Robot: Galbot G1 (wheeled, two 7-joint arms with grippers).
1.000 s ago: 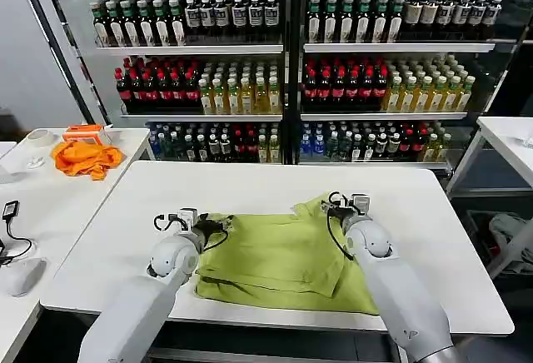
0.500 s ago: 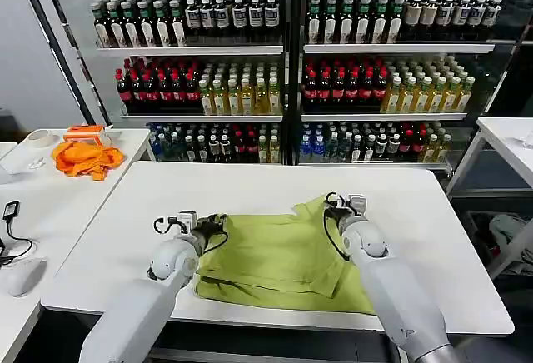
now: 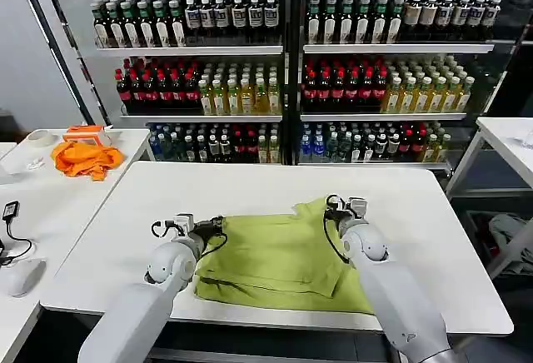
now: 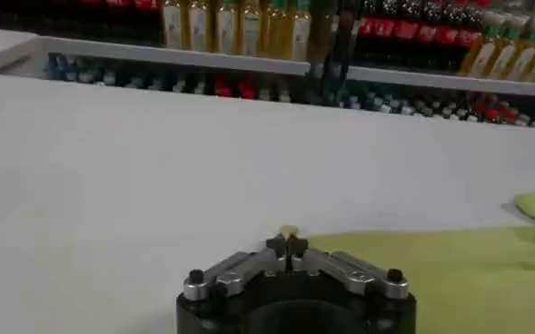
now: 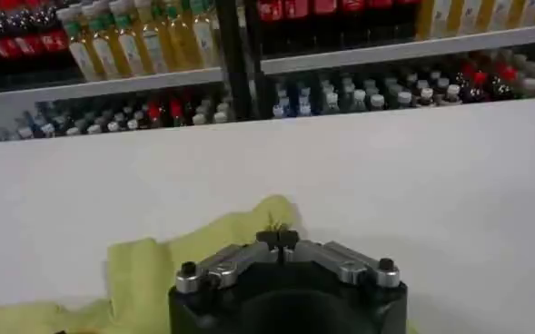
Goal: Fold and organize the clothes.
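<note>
T-shirt (image 3: pixel 279 263), yellow-green, lies partly folded on white counter (image 3: pixel 250 188), near front edge. L claw (image 3: pixel 218 225) pinched tight on shirt's left far corner; a bit of cloth shows between its tips (left wrist view). R claw (image 3: pixel 331 207) closed on the raised right far corner, fabric bunched there. Orange cloth (image 3: pixel 85 159) on side counter, well apart.
</note>
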